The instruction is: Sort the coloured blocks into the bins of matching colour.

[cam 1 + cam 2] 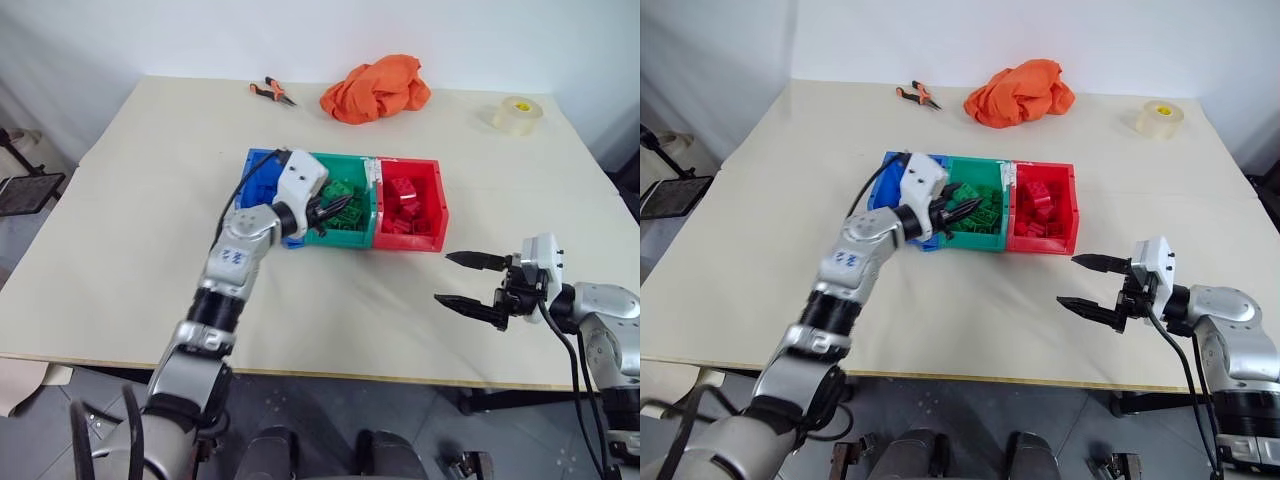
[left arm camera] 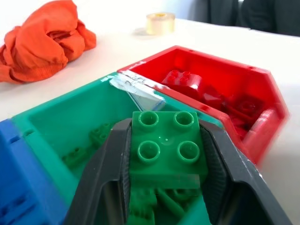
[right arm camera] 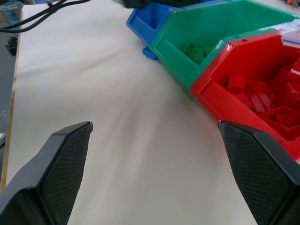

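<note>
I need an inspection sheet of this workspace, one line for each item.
Surface: pale table, bare around the bins.
Job's things: blue bin, green bin and red bin joined in a row, matching blocks inside; green block held above the green bin.
Clutter: orange cloth, pliers, tape roll along the far edge.
End effectors: left end effector shut on the green block; right end effector open, apart from the bins.
Cables: black cable on the left arm.
Surroundings: white wall.

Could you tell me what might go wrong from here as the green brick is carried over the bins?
The left gripper pinches the green brick only by its sides, so it could slip early. It hangs over the green bin close to the red bin, so a skewed release might land it there.
</note>
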Controlling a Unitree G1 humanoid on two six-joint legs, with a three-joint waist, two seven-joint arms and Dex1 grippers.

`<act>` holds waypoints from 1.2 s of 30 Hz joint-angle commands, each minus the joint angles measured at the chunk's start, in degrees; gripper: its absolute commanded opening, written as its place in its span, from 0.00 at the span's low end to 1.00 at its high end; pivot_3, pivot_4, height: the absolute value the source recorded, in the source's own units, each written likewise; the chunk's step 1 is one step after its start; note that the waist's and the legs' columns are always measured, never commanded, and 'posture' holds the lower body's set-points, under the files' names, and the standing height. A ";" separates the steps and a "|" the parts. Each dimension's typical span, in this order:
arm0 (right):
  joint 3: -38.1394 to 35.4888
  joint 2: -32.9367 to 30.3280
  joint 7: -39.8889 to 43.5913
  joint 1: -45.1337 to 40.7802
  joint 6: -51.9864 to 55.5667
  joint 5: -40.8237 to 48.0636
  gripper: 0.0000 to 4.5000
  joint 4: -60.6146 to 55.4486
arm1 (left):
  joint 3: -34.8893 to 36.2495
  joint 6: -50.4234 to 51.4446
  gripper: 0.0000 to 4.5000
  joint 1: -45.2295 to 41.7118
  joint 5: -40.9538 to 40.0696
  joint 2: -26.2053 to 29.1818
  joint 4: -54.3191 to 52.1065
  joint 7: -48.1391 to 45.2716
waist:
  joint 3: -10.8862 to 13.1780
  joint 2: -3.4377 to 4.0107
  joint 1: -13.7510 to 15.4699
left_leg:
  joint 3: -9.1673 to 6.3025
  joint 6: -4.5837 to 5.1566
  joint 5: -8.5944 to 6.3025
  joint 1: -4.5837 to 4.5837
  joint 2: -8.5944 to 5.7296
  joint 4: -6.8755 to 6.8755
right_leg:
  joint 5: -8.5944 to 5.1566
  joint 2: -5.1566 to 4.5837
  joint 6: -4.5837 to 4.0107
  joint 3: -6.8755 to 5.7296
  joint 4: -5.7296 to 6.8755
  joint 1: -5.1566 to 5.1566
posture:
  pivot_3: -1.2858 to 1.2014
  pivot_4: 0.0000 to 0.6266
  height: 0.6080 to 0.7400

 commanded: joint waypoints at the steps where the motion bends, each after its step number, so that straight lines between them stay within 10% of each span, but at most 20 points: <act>1: -2.89 -0.43 -0.98 1.32 -0.23 1.63 1.00 -3.42 | 0.46 -6.95 0.69 -2.81 0.74 -0.93 5.53 -0.57 | 0.00 0.00 -0.08 | 0.00 0.00 0.00 0.01 0.00 -0.01 | 0.00 0.00 0.00 0.00 0.01 0.00 | 0.52 0.24 1.00; 5: -3.36 -0.58 -1.33 2.26 0.04 1.84 1.00 -4.18 | 0.57 -9.49 0.99 -2.82 1.25 -0.64 6.72 -0.84 | 0.01 -0.01 -0.56 | 0.02 -0.01 0.00 0.02 0.04 -0.03 | 0.00 0.03 0.00 -0.01 0.02 -0.02 | 0.52 0.24 1.00; 20: 0.84 -0.42 3.23 -5.81 0.04 0.21 1.00 3.16 | 11.47 20.77 1.00 32.97 -12.66 21.47 -47.76 -10.61 | 0.00 0.02 -1.12 | -0.08 -0.03 0.02 0.05 0.14 -0.02 | 0.00 -0.02 -0.01 0.17 0.07 -0.01 | 0.52 0.24 1.00; 28: 2.97 -0.16 5.51 -10.22 -0.65 -0.87 1.00 7.41 | 23.65 24.05 1.00 52.24 -17.55 31.76 -53.11 -15.36 | 0.01 0.03 -0.83 | -0.33 -0.04 -0.02 0.02 0.08 -0.04 | -0.02 -0.20 -0.04 0.41 -0.04 0.09 | 0.52 0.24 1.00; 36: 3.32 0.33 5.86 -11.09 -0.63 -1.23 1.00 7.65 | 18.72 24.00 1.00 47.61 -17.23 28.50 -52.76 -10.51 | 0.01 0.04 -0.79 | -0.33 -0.08 -0.05 0.04 0.09 -0.05 | -0.03 -0.26 -0.06 0.47 -0.01 0.08 | 0.52 0.24 1.00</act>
